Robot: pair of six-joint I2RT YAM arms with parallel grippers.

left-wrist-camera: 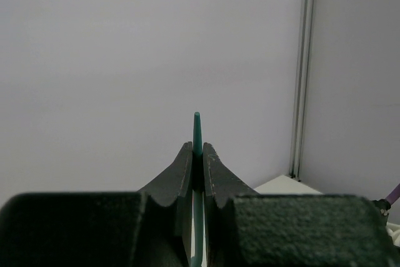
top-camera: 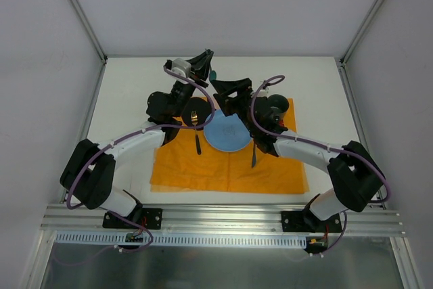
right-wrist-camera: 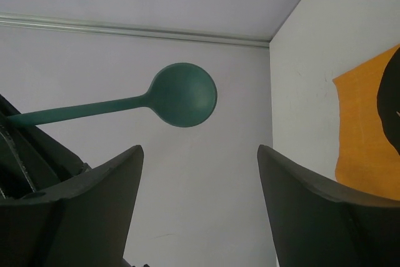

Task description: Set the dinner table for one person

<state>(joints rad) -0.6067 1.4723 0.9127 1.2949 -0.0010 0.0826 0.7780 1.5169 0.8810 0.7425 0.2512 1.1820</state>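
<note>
A teal spoon (top-camera: 212, 74) hangs in the air above the far middle of the white dinner table (top-camera: 128, 93), and my left gripper (top-camera: 204, 59) is shut on its handle. The left wrist view shows that handle (left-wrist-camera: 197, 128) edge-on, pinched between the jaws of the left gripper (left-wrist-camera: 197, 149). My right gripper (top-camera: 222, 87) stands open just right of the spoon. In the right wrist view the spoon's round bowl (right-wrist-camera: 185, 94) floats beyond the right gripper (right-wrist-camera: 200, 154), and nothing lies between the fingers.
An orange placemat (top-camera: 203, 170) covers the near middle of the table. It carries a blue plate (top-camera: 226, 133), a fork (top-camera: 196, 130) to the plate's left and a knife (top-camera: 254, 155) to its right. Grey walls and aluminium posts enclose the table.
</note>
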